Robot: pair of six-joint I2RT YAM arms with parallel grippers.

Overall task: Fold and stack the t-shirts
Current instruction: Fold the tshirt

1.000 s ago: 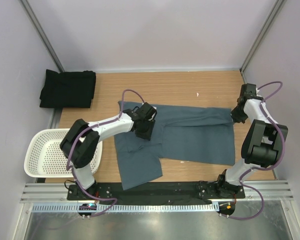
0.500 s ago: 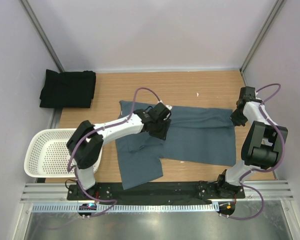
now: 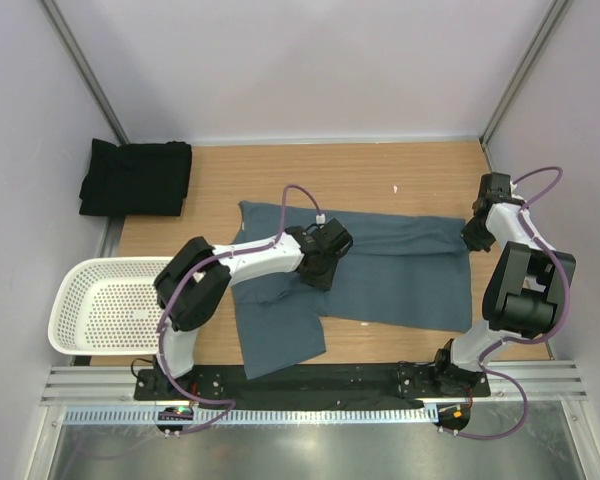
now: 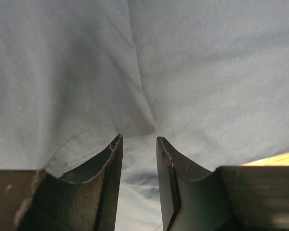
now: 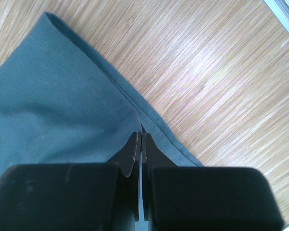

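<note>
The slate blue-grey t-shirt (image 3: pixel 400 275) lies spread across the wooden table (image 3: pixel 360 170), with one part hanging toward the near edge. My left gripper (image 3: pixel 325 262) hovers low over the shirt's middle. In the left wrist view the left gripper (image 4: pixel 138 142) is open, and a folded, stitched corner of the shirt (image 4: pixel 139 126) sits just ahead of its tips. My right gripper (image 3: pixel 470 233) is at the shirt's far right corner. In the right wrist view the right gripper (image 5: pixel 140 135) is shut on the shirt's hem (image 5: pixel 149 118). The black t-shirt (image 3: pixel 135 178) lies folded at the far left.
A white perforated basket (image 3: pixel 100 310) stands at the left near corner, beside the left arm's base. A small white scrap (image 3: pixel 397 187) lies on the bare wood behind the shirt. Grey walls close in on both sides, and a metal rail runs along the near edge.
My left gripper has slid to the right across the blue-grey shirt, from its left part to its middle. The right arm and the shirt's right corner have stayed put.
</note>
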